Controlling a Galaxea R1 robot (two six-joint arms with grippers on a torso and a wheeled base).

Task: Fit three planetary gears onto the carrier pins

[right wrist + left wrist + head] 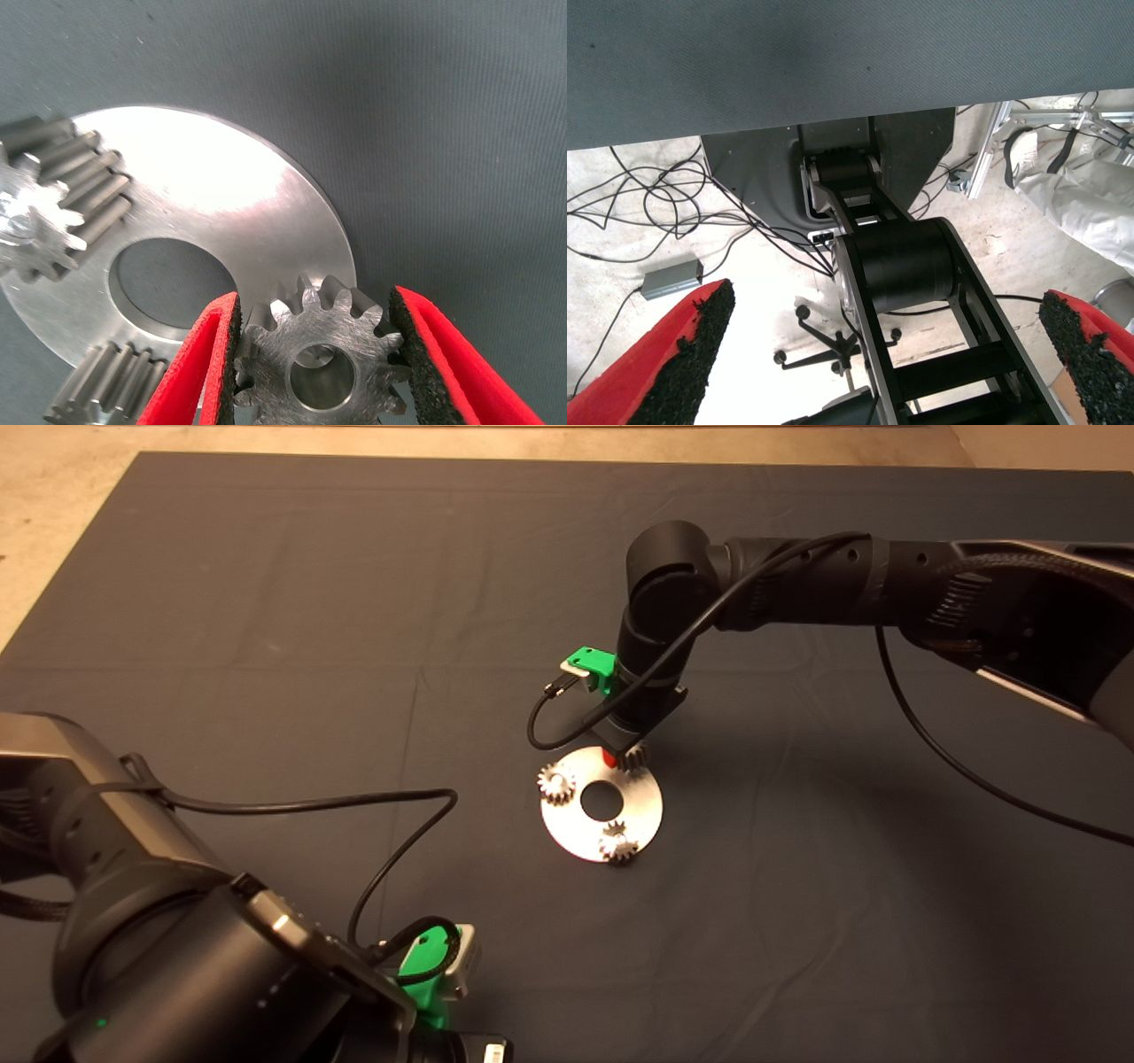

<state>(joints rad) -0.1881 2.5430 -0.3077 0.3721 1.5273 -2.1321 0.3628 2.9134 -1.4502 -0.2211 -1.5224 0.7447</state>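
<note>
Nearest the viewer, at the lower left of the head view, the left gripper point(434, 979) waits at the mat's edge; its own camera shows its two red fingers point(673, 359) spread wide with nothing between them, only the robot's base and cabled floor beyond the mat point(833, 62). This arm appears parked so as to leave the workspace free.

Toward the middle of the mat lies the round plate point(642, 815), flat, its large central hole point(603, 800) exposed. Two gears already sit on it: one point(618, 843) at the near rim, another point(556, 784) at the left side, each apparently seated over a pin, though the pins themselves are hidden under the gears.

At the plate's far rim the right gripper point(314, 359) comes straight down from the right arm. Its fingers point(190, 372) are closed to the width of the third gear point(314, 359), the black pads pressing the teeth on opposite sides. The gear is held flat, bore upward, so that the hole can line up with the last pin. A pale metal shape shows through the bore; whether the gear is already fully seated on that pin cannot be told. Judged from this, the task is at its final placement.
</note>
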